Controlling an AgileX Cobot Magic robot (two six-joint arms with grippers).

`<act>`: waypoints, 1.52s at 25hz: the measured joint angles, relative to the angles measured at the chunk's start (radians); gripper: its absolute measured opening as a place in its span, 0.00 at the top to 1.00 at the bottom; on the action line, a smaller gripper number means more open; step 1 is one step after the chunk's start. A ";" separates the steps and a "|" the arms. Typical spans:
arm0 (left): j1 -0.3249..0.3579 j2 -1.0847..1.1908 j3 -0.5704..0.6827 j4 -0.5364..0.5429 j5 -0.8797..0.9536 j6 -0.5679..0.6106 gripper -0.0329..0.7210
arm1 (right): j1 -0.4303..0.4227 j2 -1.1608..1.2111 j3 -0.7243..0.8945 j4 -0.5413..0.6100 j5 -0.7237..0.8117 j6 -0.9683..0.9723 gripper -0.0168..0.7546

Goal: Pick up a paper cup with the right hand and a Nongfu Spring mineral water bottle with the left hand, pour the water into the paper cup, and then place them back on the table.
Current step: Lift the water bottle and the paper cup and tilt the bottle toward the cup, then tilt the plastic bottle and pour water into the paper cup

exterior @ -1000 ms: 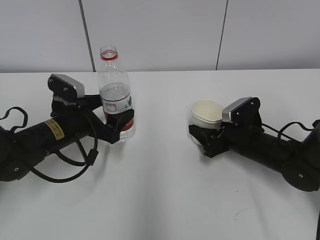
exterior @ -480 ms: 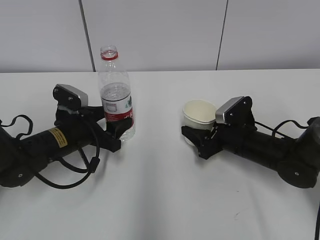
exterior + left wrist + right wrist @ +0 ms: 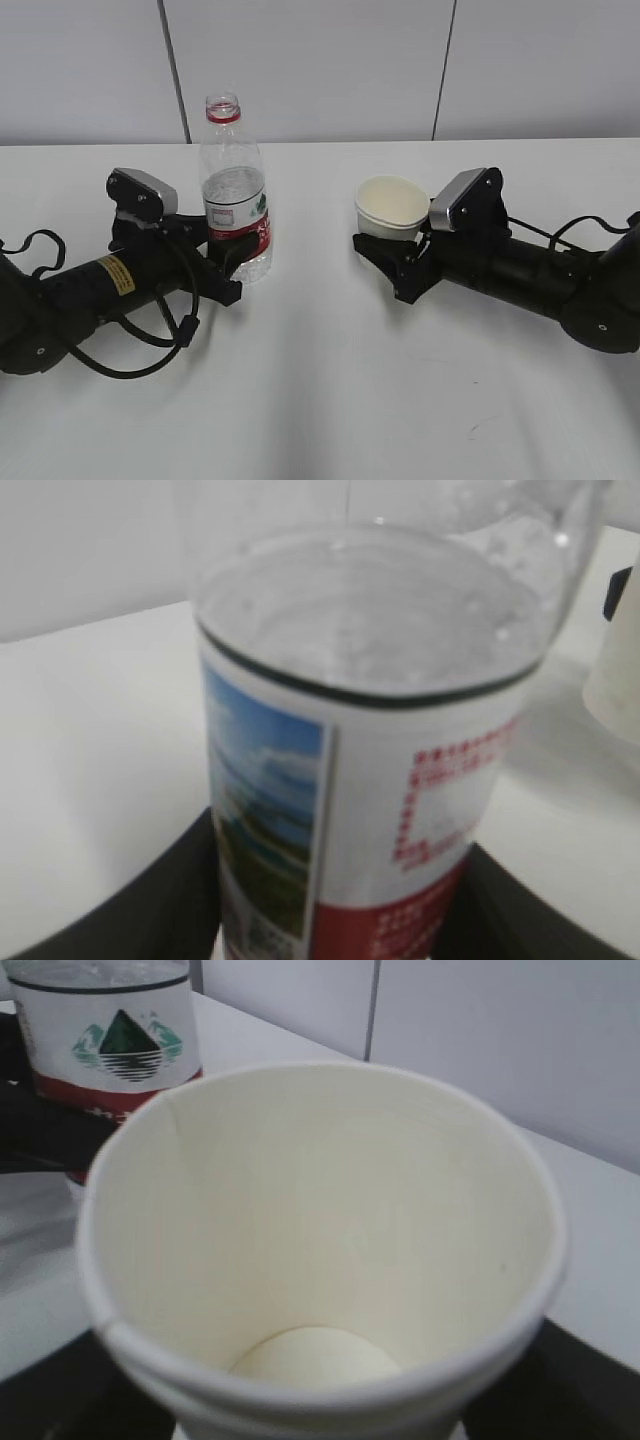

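Bottle (image 3: 233,190): clear, glossy plastic, faint highlights on the shoulder; red plastic neck ring. Label (image 3: 340,820) is a smooth printed film, slight sheen. Water (image 3: 370,610) inside colourless, surface reflective.

Paper cup (image 3: 320,1250): matt cream paper, rolled rim, side seam visible inside, a few tiny specks.

Left hand (image 3: 228,262) and right hand (image 3: 385,255): matt black plastic.

Worktop (image 3: 320,400): smooth white, matt with a soft sheen, few dark scuffs.

The white table (image 3: 330,400) bears a few small dark scuffs (image 3: 470,432).
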 joint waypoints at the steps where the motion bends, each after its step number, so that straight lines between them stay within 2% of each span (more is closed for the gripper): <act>1: 0.000 0.000 0.000 0.001 0.000 0.009 0.48 | 0.000 0.000 0.000 -0.015 0.000 0.003 0.28; 8: 0.000 -0.027 0.000 0.002 0.035 0.084 0.48 | 0.000 -0.020 -0.002 -0.116 0.000 0.054 0.28; 15: 0.000 -0.066 0.001 -0.028 0.051 0.237 0.48 | 0.000 -0.024 -0.075 -0.264 0.000 0.175 0.28; 19: 0.000 -0.068 0.002 -0.057 0.053 0.353 0.49 | 0.015 -0.024 -0.081 -0.311 0.000 0.190 0.28; 24: 0.000 -0.085 0.002 -0.063 0.051 0.465 0.48 | 0.053 -0.024 -0.081 -0.326 0.000 0.194 0.28; 28: 0.000 -0.088 0.002 -0.075 0.053 0.601 0.48 | 0.081 -0.024 -0.085 -0.328 0.000 0.195 0.28; 38: 0.000 -0.108 0.002 -0.145 0.052 0.817 0.48 | 0.083 -0.024 -0.089 -0.330 0.000 0.196 0.28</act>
